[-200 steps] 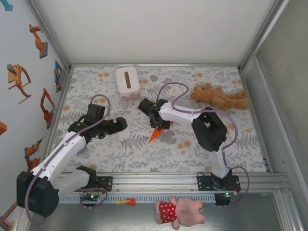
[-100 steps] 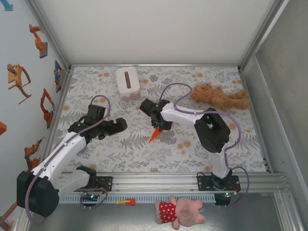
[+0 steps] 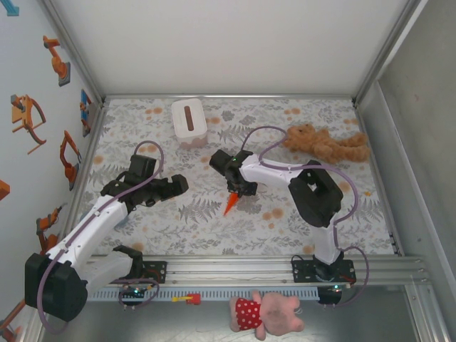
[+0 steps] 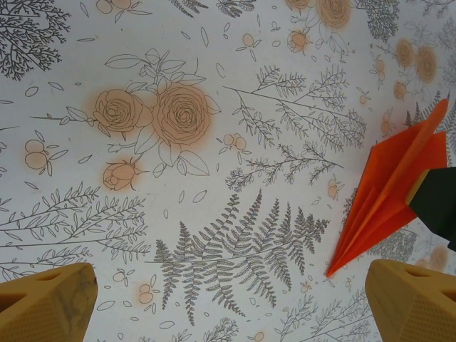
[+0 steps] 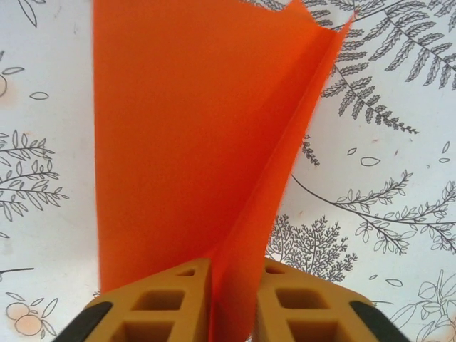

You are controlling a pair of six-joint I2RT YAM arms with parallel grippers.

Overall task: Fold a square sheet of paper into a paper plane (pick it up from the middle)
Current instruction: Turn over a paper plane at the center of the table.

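The square sheet of paper is folded into a narrow orange dart, the paper plane point(image 3: 230, 204), near the middle of the flowered table with its tip toward the near edge. My right gripper point(image 3: 239, 189) is over its wide end. In the right wrist view the yellow fingers point(image 5: 160, 303) stand on both sides of the upright centre fold of the paper plane point(image 5: 192, 142), and my right gripper point(image 5: 235, 285) is still closing on it. My left gripper point(image 3: 178, 184) hovers to the left, open point(image 4: 228, 303) and holding nothing, with the paper plane point(image 4: 388, 192) off to its right.
A white tissue box point(image 3: 189, 121) stands at the back of the table. A tan plush toy point(image 3: 324, 144) lies at the back right. A pink plush toy point(image 3: 267, 313) lies in front of the metal rail point(image 3: 235, 267). Walls close off the left, back and right sides.
The right gripper is closing on the plane's centre fold and has shifted slightly right and nearer, carrying the orange tip with it. The left arm has not moved.
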